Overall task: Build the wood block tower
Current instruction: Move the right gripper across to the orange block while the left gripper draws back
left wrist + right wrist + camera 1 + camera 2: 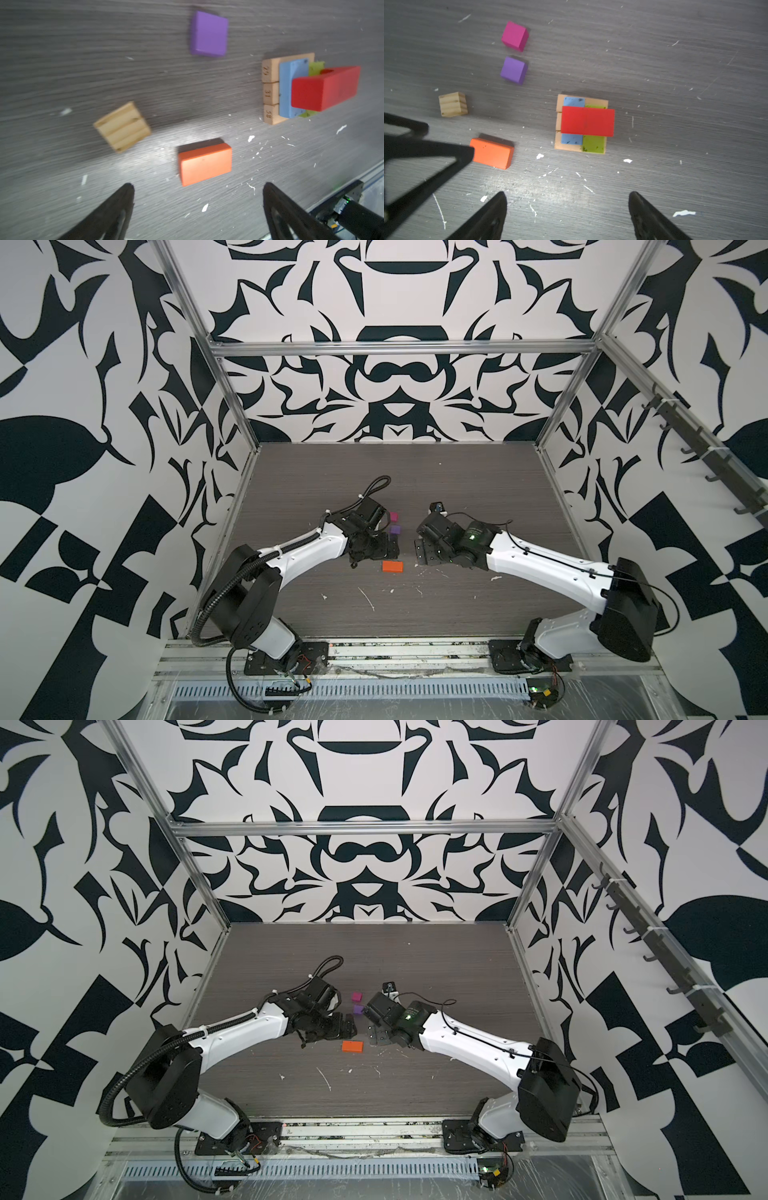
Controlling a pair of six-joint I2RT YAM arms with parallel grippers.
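The tower (584, 122) is partway up. In the right wrist view, three tan planks (558, 121) lie side by side as the base. A blue piece (573, 101) and a lime piece (593, 144) sit next to each other on them, and the red arch (587, 121) lies across both. That's three layers in place, and the stack looks square and settled.

Four pieces wait loose on the table (374, 472). The orange block (392, 566) lies just below the centre of both top views, with the purple cube (395, 530) and magenta cube (394, 516) a little above it. A tan cube (453, 104) sits well apart from the tower. Neither it nor the stack shows from above, because the arms cover them.

The left gripper (197, 189) is spread wide and empty, hovering with the orange block just ahead of its fingertips. The right gripper (566, 197) is also wide apart and holds nothing, poised near the tower. On that showing the orange block looks like the next pick, and roughly half the job remains.
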